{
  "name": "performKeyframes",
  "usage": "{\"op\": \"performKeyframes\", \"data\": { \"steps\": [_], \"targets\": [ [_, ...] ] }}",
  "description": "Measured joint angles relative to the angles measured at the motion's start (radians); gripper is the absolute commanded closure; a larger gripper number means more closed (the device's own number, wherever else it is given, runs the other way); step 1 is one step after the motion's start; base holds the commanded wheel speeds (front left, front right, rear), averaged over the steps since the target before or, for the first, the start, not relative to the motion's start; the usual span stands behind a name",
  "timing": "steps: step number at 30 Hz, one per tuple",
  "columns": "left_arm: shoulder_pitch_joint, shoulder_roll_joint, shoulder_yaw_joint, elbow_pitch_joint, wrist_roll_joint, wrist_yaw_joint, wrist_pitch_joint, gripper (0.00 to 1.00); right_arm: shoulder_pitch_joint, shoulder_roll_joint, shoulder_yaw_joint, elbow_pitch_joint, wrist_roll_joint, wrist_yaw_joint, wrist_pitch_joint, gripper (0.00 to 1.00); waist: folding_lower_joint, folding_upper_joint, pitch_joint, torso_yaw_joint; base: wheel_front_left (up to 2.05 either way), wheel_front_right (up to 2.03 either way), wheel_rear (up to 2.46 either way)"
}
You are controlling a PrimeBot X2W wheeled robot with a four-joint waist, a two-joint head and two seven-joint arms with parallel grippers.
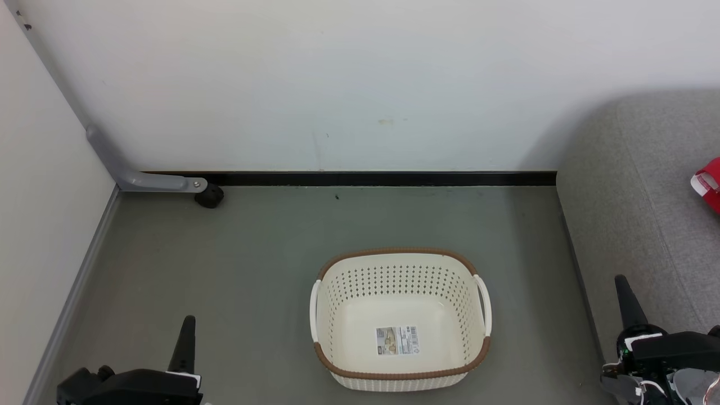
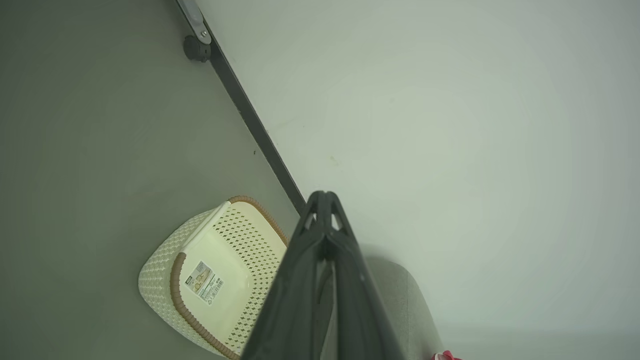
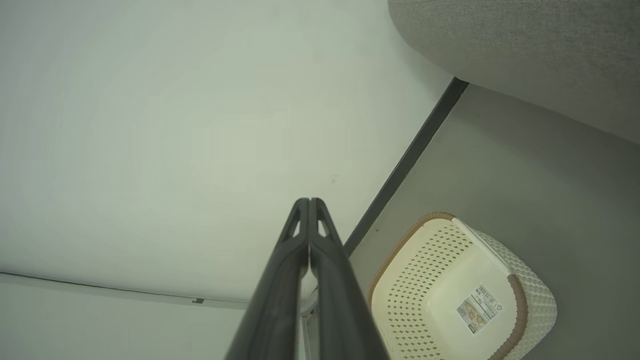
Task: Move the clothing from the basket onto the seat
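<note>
A cream-white oval plastic laundry basket (image 1: pixel 394 281) with perforated sides and a brown woven-look rim stands upright on the grey-green floor (image 1: pixel 225 270). Inside it only the label sticker (image 1: pixel 397 340) on its bottom shows.

To its right, apart from it, is the large grey woven-fabric upholstered seat (image 1: pixel 635 214), cut off by the head view's right edge. On that seat lies a bright red soft garment (image 1: pixel 709 183) with white trim. Only a small corner of it shows at the frame edge, so its shape, and whether it is one piece or two, cannot be told.

The left gripper (image 2: pixel 324 196) is low to the left of the basket, its two long dark fingers pressed together at the tips. The right gripper (image 3: pixel 308 201) is by the seat's front edge, fingers likewise closed tip to tip. In the head view each gripper reads as a single dark spike, its body clipped by the bottom edge.

Behind the basket a black skirting strip (image 1: pixel 382 179) runs under the white wall (image 1: pixel 337 84). At its left end is a grey metal bracket (image 1: pixel 152 181) with what looks like a small black caster (image 1: pixel 211 196).
</note>
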Motion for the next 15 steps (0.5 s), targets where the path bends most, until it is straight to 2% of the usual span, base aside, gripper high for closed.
{"op": "performKeyframes", "data": {
  "steps": [15],
  "targets": [
    [0.000,-0.009,0.049,-0.032,-0.162,-0.036,0.052,1.00,0.017,0.020,-0.058,-0.042,0.185,0.000,0.051,1.00,0.0000,0.0000,0.000,-0.015,0.00,0.00,0.00]
  ]
}}
